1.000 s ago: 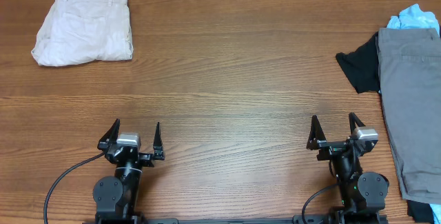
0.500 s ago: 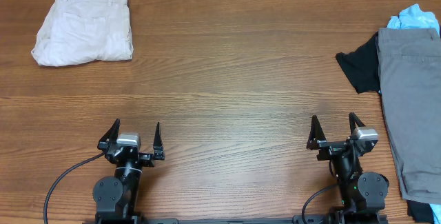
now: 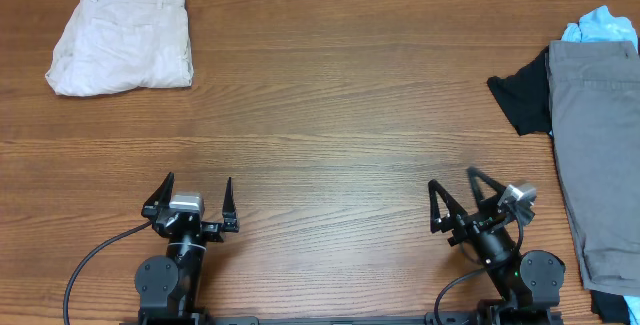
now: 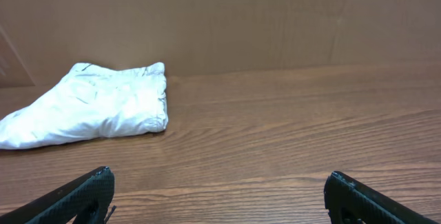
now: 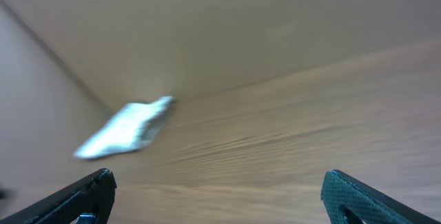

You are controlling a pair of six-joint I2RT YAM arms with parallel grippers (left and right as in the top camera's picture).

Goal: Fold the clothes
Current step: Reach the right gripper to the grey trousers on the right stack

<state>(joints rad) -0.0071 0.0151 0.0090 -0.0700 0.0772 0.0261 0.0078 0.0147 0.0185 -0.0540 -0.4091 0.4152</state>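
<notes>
Clothes lay in two places on the wooden table, seen from overhead. At about 10 o'clock, in the far corner, sat a pair of cream shorts, folded into a compact block with the waistband toward 12 o'clock. The left wrist view showed the same shorts at roughly 10 o'clock, resting on the wood just before a plain brown wall. At 7 o'clock stood the left gripper, its fingers pointing toward 12 o'clock; the jaws were spread wide and held nothing, with bare wood between them, and its own camera showed the left gripper only as two dark tips at the bottom corners. A black cable curved away from that arm's base toward 8 o'clock. At 5 o'clock was the right gripper, turned toward about 11 o'clock, its jaws likewise wide apart and empty. Its wrist picture was blurred, showing the right gripper over wood grain and a pale smear at 10 o'clock that was likely the cream shorts. At 3 o'clock, along the table's edge and close beside the right gripper, lay the unfolded pile: a black tee sticking out toward 9 o'clock, a light-blue tee peeking out at the 12 o'clock end, and mid-grey shorts spread flat on top of both, running off the frame.
</notes>
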